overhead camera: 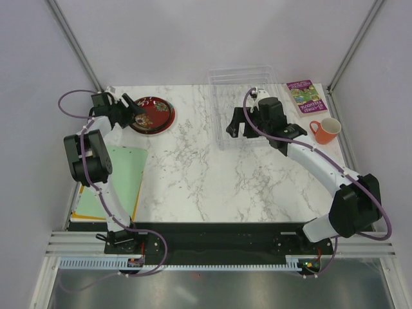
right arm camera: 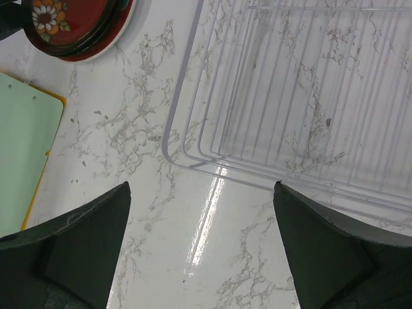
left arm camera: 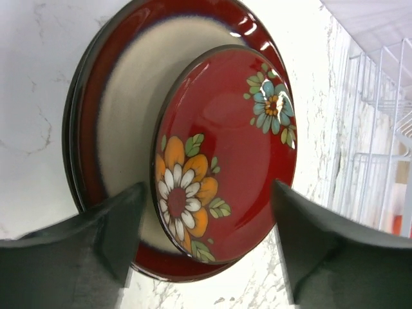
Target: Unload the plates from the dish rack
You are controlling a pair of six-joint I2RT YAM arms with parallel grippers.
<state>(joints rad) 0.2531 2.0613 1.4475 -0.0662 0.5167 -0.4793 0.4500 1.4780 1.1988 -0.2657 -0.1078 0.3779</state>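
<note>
A stack of plates (overhead camera: 152, 114) with dark red rims lies on the table at the back left. In the left wrist view the top one is a small red plate (left arm camera: 225, 148) with painted flowers, on a cream plate (left arm camera: 125, 122). My left gripper (overhead camera: 132, 106) is open and empty just above the stack's near edge (left arm camera: 206, 257). The clear dish rack (overhead camera: 248, 100) stands at the back right and holds no plates in the right wrist view (right arm camera: 302, 84). My right gripper (overhead camera: 241, 125) is open and empty over the rack's near left corner (right arm camera: 203, 248).
An orange mug (overhead camera: 325, 130) and a purple book (overhead camera: 306, 95) lie right of the rack. A green sheet on a yellow board (overhead camera: 119, 180) lies at the left edge of the table.
</note>
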